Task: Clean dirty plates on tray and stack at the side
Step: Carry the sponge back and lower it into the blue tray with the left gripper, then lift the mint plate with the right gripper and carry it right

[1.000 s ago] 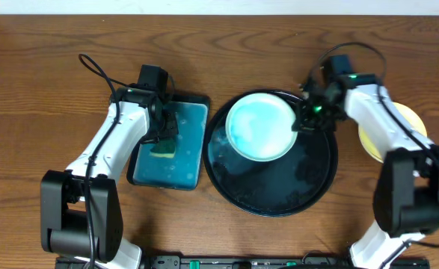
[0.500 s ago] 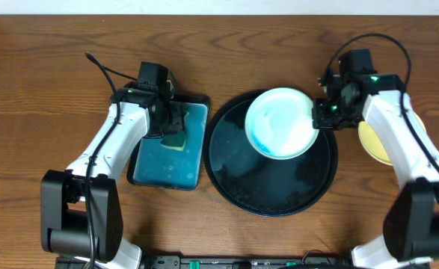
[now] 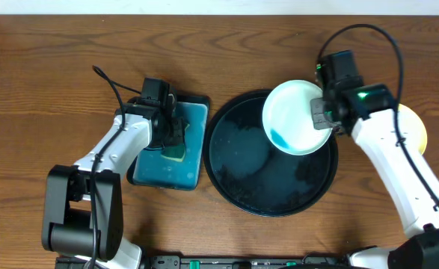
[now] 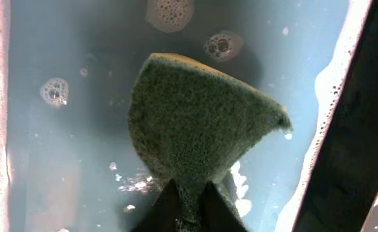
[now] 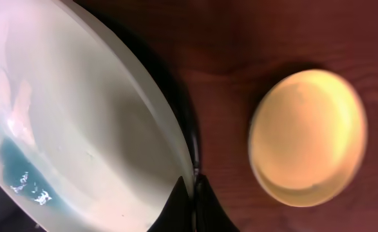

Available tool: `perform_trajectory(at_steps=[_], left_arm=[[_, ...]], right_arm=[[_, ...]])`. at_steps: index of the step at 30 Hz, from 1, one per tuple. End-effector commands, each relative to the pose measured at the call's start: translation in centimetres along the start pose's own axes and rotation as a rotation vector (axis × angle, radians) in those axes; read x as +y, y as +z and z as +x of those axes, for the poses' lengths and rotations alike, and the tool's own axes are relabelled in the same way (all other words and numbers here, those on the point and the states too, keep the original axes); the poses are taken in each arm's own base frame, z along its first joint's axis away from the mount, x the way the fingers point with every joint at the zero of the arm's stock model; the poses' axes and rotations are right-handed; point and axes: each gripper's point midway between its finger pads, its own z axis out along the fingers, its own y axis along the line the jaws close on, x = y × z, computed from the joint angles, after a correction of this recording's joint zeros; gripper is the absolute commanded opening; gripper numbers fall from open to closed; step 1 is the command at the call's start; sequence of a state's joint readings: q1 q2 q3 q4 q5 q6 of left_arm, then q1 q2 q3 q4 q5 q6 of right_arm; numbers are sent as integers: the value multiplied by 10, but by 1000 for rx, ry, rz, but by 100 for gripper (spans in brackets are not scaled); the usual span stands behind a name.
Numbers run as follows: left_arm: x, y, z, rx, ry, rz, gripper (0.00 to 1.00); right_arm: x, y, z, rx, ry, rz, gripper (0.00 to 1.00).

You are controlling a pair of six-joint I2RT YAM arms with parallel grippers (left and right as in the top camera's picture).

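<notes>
Mint-white plate [image 3: 299,116]: over the far-right rim of the black tray [image 3: 271,198], tilted, with a teal puddle at its lower left. Right claw [image 5: 190,196] is pinched on the plate's right rim. Yellow plate [image 5: 308,138] sits on the table just right of the tray. Left claw [image 4: 189,203] nips a corner of the green sponge [image 4: 195,122] over the soapy teal tray [image 3: 155,172].

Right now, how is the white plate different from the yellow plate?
The white plate is pinched at its rim by the right tool over the black tray; the yellow plate lies on the wooden table. The white plate has a teal puddle; the yellow plate shows none. Both are small and round.
</notes>
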State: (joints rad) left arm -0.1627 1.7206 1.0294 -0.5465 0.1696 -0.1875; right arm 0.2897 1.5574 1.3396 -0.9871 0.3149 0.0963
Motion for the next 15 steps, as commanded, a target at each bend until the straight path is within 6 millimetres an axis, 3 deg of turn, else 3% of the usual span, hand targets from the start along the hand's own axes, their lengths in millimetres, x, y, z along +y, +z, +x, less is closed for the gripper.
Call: perform_trajectory(at_steps=[1, 3, 6, 15], left_arm=[[6, 3, 0, 1, 16, -30, 44], [6, 3, 0, 1, 15, -29, 51], [6, 3, 0, 1, 15, -29, 54], [7, 3, 2, 8, 15, -31, 56]], right_arm=[[-11, -18, -9, -69, -62, 173, 1], [-7, -24, -11, -92, -96, 217, 1], [0, -33, -15, -125, -140, 271, 1], [26, -63, -22, -241, -261, 404, 1]])
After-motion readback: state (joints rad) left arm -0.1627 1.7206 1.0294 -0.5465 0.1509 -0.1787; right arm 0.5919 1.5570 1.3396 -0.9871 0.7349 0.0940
